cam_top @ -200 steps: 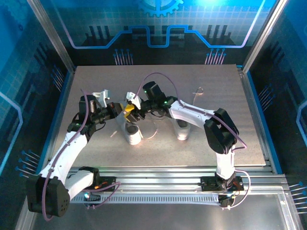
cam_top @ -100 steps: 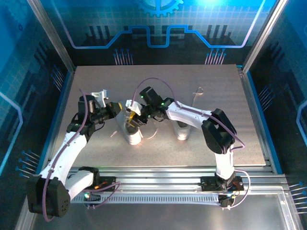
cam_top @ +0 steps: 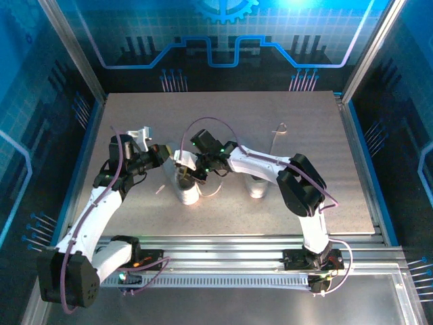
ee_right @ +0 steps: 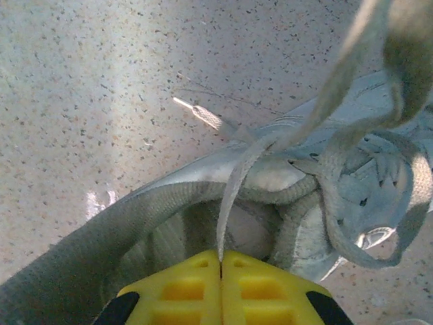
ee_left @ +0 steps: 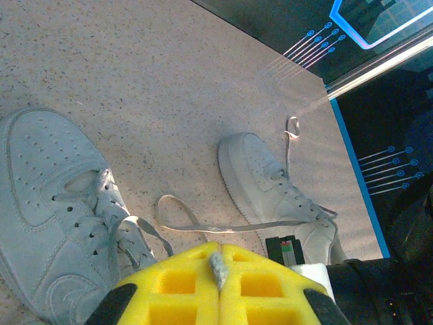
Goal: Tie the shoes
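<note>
A small white low-top sneaker and its twin stood side by side on the speckled grey table, somewhat nearer its near edge. Above the first, the right gripper was clenched on a thin white lace strand, likely to draw it taut. The left gripper, nearer the left edge, pinched a pale lace loop, probably as the opposing pull. The twin lay untouched.

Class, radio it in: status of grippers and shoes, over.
Left gripper shut on lace loop. Right gripper shut on lace above shoe. Other shoe untied. Nothing blocking.
</note>
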